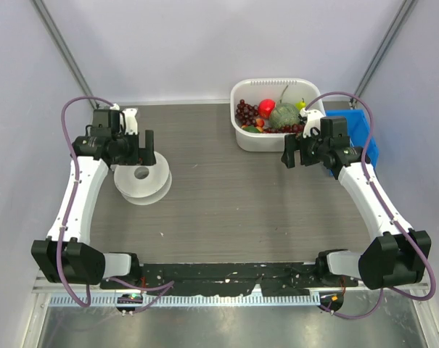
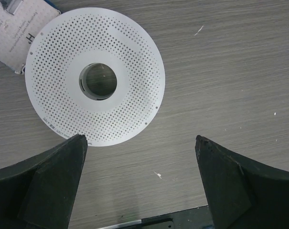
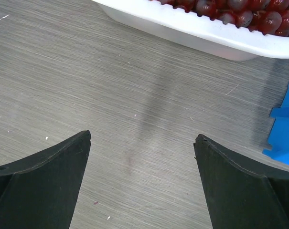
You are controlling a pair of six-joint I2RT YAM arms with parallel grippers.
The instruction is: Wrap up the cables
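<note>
No thin white cord shows in any view; the cable is out of view. A translucent white round spool (image 1: pixel 141 183) with a perforated flange lies flat on the table at the left. It also shows in the left wrist view (image 2: pixel 94 74). My left gripper (image 1: pixel 148 145) hovers at the spool's far edge, open and empty; in its wrist view (image 2: pixel 140 138) the jaws stand wide apart over bare table beside the spool. My right gripper (image 1: pixel 292 156) is open and empty over bare table beside the tub; its wrist view (image 3: pixel 142 136) shows only table between the jaws.
A white tub (image 1: pixel 241 134) of toy fruit stands at the back right, its rim in the right wrist view (image 3: pixel 182 31). A blue bin (image 1: pixel 366 141) sits to its right. A white printed box (image 2: pixel 15 28) lies behind the spool.
</note>
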